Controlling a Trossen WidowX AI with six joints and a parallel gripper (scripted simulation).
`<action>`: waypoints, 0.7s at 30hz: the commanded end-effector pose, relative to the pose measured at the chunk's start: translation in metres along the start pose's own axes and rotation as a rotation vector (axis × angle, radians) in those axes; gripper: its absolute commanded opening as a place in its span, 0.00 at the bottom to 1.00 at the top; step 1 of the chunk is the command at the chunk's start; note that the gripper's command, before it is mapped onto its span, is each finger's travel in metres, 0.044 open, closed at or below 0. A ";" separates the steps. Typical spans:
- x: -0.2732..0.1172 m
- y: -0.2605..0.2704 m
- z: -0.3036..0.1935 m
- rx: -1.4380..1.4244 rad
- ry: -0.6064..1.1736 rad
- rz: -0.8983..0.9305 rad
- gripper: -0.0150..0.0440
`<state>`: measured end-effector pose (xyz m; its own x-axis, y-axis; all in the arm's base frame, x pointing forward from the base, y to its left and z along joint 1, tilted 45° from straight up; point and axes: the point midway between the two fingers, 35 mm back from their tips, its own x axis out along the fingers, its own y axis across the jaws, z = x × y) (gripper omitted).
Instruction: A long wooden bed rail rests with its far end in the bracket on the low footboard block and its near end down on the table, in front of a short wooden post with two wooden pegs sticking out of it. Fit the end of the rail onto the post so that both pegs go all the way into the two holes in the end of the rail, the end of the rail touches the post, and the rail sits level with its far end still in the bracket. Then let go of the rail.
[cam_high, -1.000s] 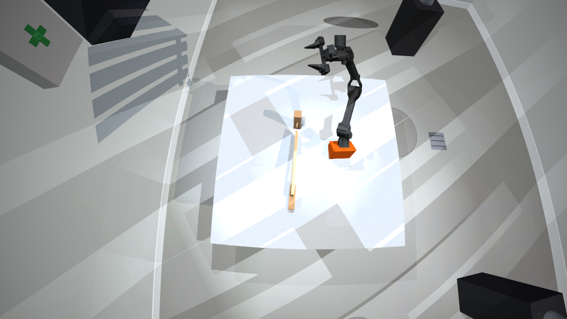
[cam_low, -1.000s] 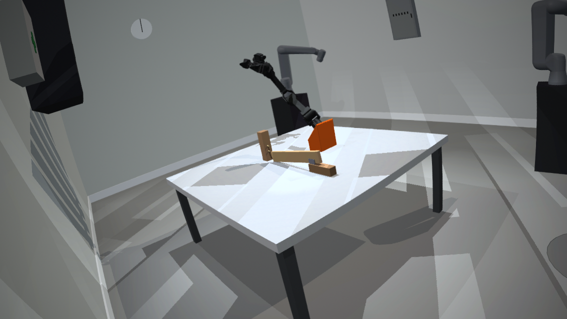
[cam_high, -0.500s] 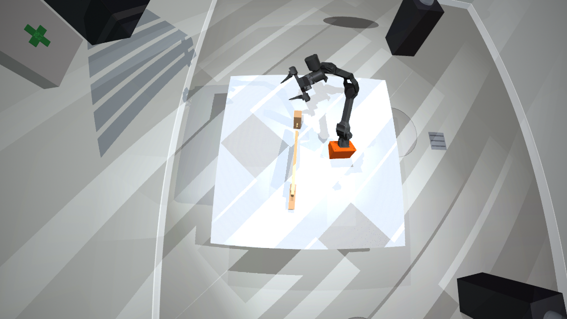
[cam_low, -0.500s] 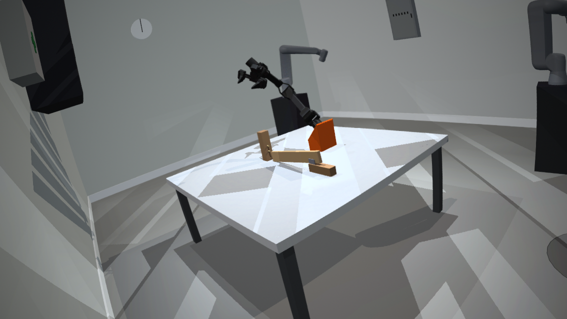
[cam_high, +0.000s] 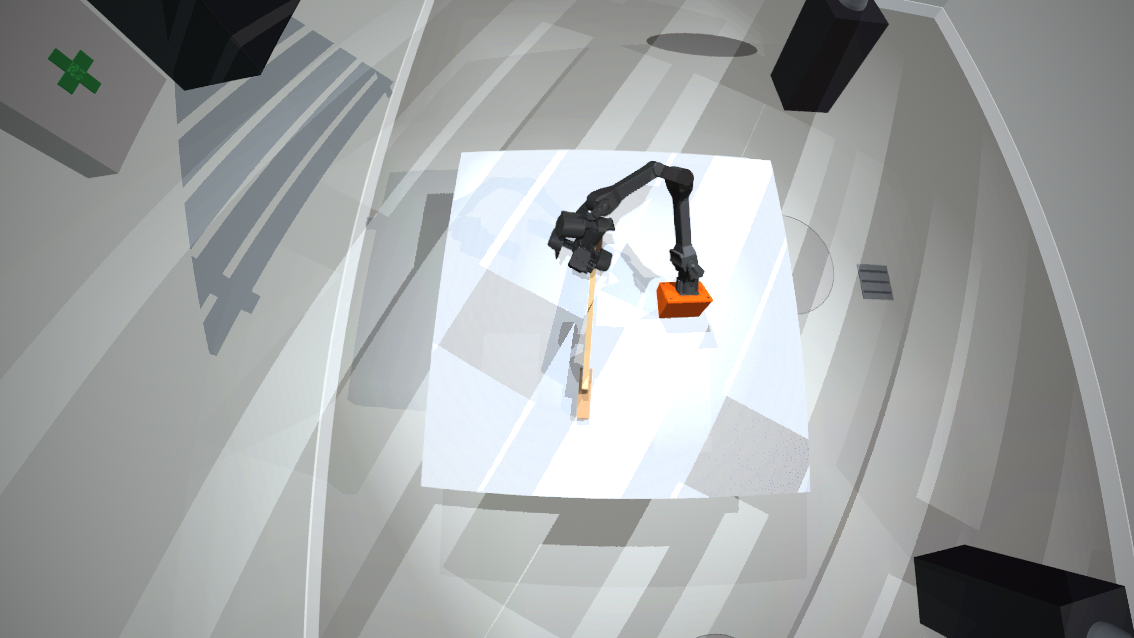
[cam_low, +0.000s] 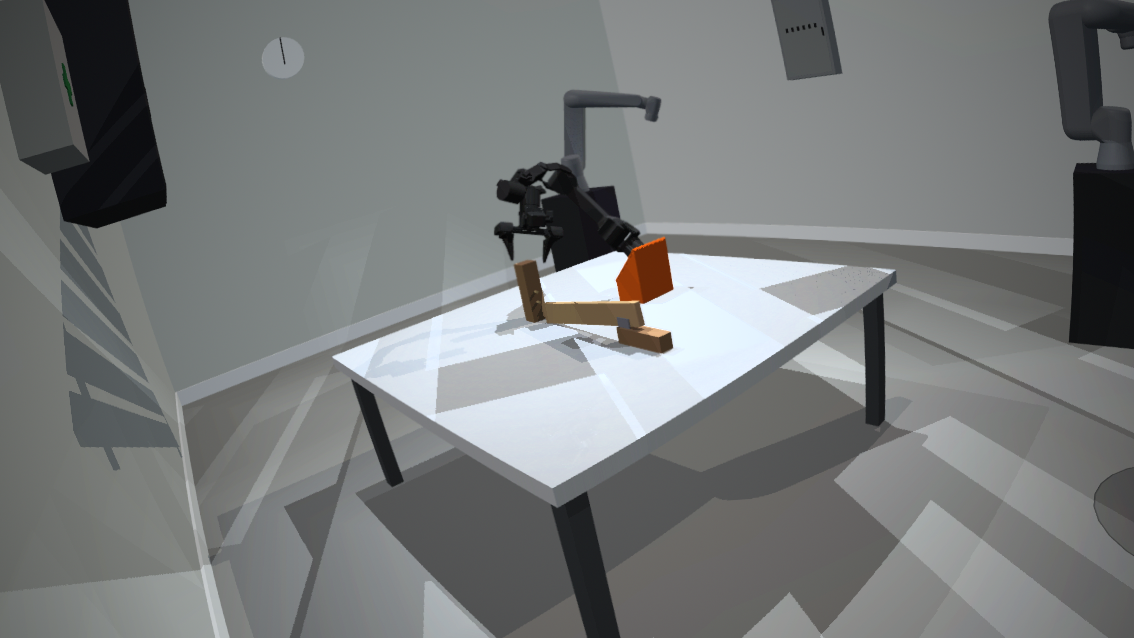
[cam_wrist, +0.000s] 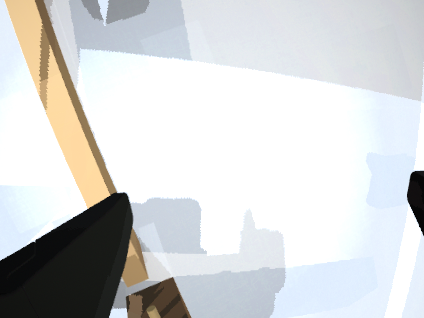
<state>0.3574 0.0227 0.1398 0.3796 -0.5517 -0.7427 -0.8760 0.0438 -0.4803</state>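
The long pale wooden rail (cam_high: 588, 333) (cam_low: 590, 312) (cam_wrist: 75, 135) slopes down from the bracket (cam_low: 624, 322) on the low footboard block (cam_high: 583, 409) (cam_low: 654, 340) to its near end, low at the table in front of the post. The short wooden post (cam_low: 527, 287) (cam_wrist: 167, 295) stands upright, and a peg (cam_wrist: 153, 313) shows on it in the wrist view. A small gap shows between rail end and post. My gripper (cam_low: 528, 258) (cam_wrist: 272, 195) is open and empty, pointing down above the post area. In the wrist view its left finger hides part of the rail near that end.
The orange base block (cam_high: 683, 301) (cam_low: 651, 271) of my arm stands on the white table (cam_high: 634, 444) (cam_low: 547, 444), to the right of the rail in the top view. My arm arches over from it and hides the post there.
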 end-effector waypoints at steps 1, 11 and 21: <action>0.044 0.040 -0.011 -0.092 0.112 0.153 1.00; 0.087 0.097 -0.031 -0.208 0.232 0.356 1.00; 0.103 0.100 -0.034 -0.206 0.231 0.356 1.00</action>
<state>0.3002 -0.0537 0.0360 -0.0039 -0.7003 -0.7138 -0.9886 0.1104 -0.1029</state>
